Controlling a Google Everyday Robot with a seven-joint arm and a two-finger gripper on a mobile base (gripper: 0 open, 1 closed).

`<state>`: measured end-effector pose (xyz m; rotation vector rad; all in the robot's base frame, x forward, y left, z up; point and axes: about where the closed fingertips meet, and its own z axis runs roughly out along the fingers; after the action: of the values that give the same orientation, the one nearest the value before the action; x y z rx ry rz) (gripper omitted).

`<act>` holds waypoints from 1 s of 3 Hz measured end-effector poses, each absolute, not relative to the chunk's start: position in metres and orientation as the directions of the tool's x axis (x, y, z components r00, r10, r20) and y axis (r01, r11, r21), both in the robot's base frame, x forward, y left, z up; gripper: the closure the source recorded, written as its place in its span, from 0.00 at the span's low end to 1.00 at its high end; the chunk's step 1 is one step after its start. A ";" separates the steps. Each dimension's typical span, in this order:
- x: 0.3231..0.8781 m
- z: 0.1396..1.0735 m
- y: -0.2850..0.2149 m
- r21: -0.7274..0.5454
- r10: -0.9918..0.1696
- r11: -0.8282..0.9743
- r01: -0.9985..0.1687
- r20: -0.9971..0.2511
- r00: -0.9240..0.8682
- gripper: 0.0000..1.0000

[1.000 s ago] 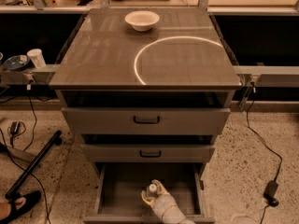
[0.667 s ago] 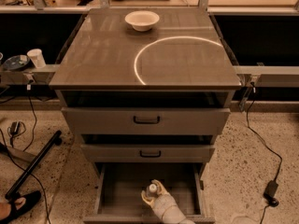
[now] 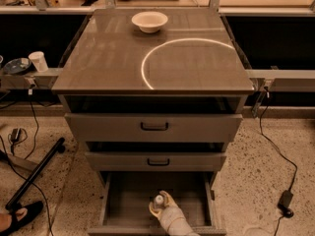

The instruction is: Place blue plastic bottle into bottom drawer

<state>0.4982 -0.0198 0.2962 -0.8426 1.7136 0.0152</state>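
The bottom drawer of the grey cabinet is pulled out toward the camera, its plain grey interior showing. Inside it, near the front middle, stands the blue plastic bottle, of which I see mainly the white cap and a bit of the neck. My gripper reaches in from the bottom edge of the view, pale and wrapped around the bottle, with a finger on each side of it. The bottle's lower body is hidden by the gripper.
Two shallower drawers with dark handles sit above, slightly pulled out. A white bowl rests on the cabinet top. A black pole and cables lie on the floor at left; a cable and power adapter lie at right.
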 end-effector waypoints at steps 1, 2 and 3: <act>0.498 0.289 -0.019 -0.421 -0.538 0.739 -0.526 -0.839 -0.084 1.00; 0.497 0.285 -0.018 -0.424 -0.543 0.740 -0.522 -0.835 -0.092 1.00; 0.494 0.277 -0.019 -0.404 -0.532 0.752 -0.522 -0.839 -0.118 1.00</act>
<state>0.4938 -0.0190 0.2766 -0.8296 1.7597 -0.0109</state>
